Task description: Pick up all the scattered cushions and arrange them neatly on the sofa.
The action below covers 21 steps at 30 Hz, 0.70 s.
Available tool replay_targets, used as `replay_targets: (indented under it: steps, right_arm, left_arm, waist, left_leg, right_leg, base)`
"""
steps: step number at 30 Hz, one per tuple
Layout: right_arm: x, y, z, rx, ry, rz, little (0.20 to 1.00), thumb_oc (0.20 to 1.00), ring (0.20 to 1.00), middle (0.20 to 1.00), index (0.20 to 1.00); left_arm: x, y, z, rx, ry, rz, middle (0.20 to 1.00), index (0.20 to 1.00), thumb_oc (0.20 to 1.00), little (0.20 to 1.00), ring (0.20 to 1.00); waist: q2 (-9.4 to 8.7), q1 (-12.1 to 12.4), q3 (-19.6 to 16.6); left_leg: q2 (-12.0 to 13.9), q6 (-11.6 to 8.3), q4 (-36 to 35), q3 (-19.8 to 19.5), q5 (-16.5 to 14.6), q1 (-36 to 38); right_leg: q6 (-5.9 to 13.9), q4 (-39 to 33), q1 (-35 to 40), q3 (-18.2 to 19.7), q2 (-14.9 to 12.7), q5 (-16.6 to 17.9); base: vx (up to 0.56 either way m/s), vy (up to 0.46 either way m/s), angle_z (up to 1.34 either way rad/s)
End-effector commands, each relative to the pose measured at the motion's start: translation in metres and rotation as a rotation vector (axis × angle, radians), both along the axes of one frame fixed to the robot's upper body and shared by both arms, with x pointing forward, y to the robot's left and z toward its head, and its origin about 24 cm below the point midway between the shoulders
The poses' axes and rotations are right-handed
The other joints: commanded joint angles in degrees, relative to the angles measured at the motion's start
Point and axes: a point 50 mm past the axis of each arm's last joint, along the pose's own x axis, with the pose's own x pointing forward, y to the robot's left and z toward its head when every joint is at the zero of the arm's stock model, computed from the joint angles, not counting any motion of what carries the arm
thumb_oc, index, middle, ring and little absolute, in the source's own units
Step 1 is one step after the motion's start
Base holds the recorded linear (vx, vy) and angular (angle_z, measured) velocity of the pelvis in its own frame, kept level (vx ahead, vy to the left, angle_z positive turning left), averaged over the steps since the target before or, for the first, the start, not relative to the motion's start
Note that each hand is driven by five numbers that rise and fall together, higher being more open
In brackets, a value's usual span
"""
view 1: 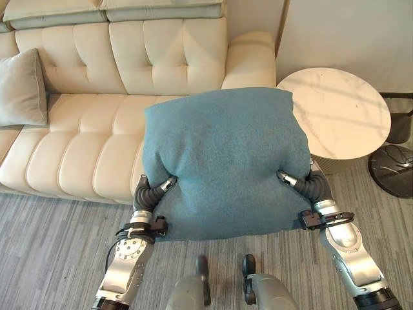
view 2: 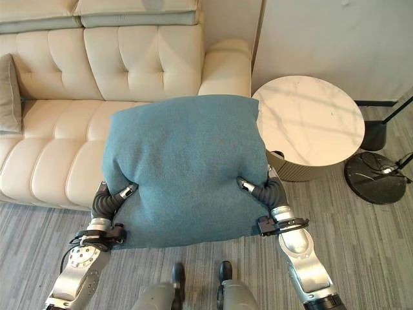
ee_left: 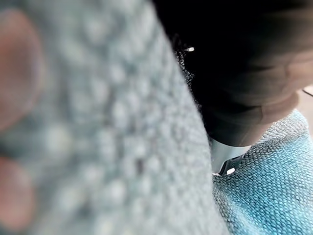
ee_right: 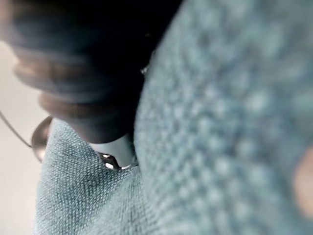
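Note:
A large teal cushion (view 1: 226, 161) hangs in the air in front of the cream sofa (view 1: 84, 142), held between both hands. My left hand (view 1: 155, 190) grips its lower left side, thumb dug into the front of the cloth. At the lower right side my right hand (view 1: 303, 184) does the same. The remaining fingers of both are buried behind the cushion. Teal knit cloth (ee_left: 98, 147) bulges right against the left hand's dark cover (ee_left: 244, 98). It also bulges (ee_right: 220, 122) against the right hand's cover (ee_right: 98, 73). A grey cushion (view 1: 22, 87) leans upright against the sofa's backrest further left.
A round white marble side table (view 1: 339, 110) stands right of the sofa's armrest (view 1: 248, 61). A black round lamp base (view 1: 393, 169) sits on the grey carpet further right. The sofa seat left of the teal cushion is bare.

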Motion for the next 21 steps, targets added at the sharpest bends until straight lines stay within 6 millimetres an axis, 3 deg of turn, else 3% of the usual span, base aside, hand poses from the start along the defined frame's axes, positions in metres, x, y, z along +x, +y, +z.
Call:
replay_targets:
  steps: [1,11,19,20,21]
  right_arm:
    - [-0.006,0.026,0.035,0.055,-0.21,0.148,0.2,0.2,0.2,0.2,0.2]
    - [-0.007,0.033,0.021,0.086,-0.122,0.192,0.2,0.2,0.2,0.2,0.2]
    - [-0.006,0.043,0.023,0.115,-0.125,0.237,0.2,0.2,0.2,0.2,0.2]
    - [-0.006,0.048,0.025,0.122,-0.13,0.255,0.2,0.2,0.2,0.2,0.2]
    - [-0.006,0.049,0.026,0.119,-0.134,0.256,0.2,0.2,0.2,0.2,0.2]
  left_arm:
    - [0.002,-0.022,0.039,-0.022,-0.23,-0.15,0.2,0.2,0.2,0.2,0.2]
    - [-0.007,-0.012,0.023,0.037,-0.147,-0.127,0.2,0.2,0.2,0.2,0.2]
    - [-0.008,-0.008,0.021,0.05,-0.134,-0.125,0.2,0.2,0.2,0.2,0.2]
    - [-0.007,-0.007,0.022,0.053,-0.134,-0.126,0.2,0.2,0.2,0.2,0.2]
    - [-0.006,-0.007,0.022,0.06,-0.137,-0.125,0.2,0.2,0.2,0.2,0.2]
  waist:
    - [-0.13,-0.4,-6.1]
    - [-1.9,1.7,-5.6]
    - [-2.74,3.5,-5.7]
    - [-2.49,3.8,-5.0]
    - [-2.32,3.7,-4.5]
  left_leg:
    - [0.8,-1.07,-1.3,4.0,-1.1,0.7]
    - [-1.4,-0.43,-1.1,-0.7,-2.3,0.3]
    - [-4.0,1.61,1.4,-3.7,-4.6,-1.4]
    - [-6.0,3.89,1.4,-5.6,-5.8,-1.6]
    - [-6.8,4.73,1.5,-6.0,-6.0,-1.5]
  right_leg:
    - [7.76,-10.2,5.0,-5.6,0.0,0.1]
    - [8.76,-11.9,9.0,-8.5,-1.6,2.1]
    - [10.36,-10.5,9.3,-8.0,-4.2,2.3]
    - [11.04,-3.2,6.2,-5.7,-6.7,3.0]
    - [11.41,0.0,4.7,-4.6,-7.7,4.4]
  base:
    - [-0.03,0.121,1.29]
    - [-0.01,0.121,0.46]
    - [0.07,0.205,0.13]
    - [0.1,0.37,0.07]
    - [0.13,0.471,0.12]
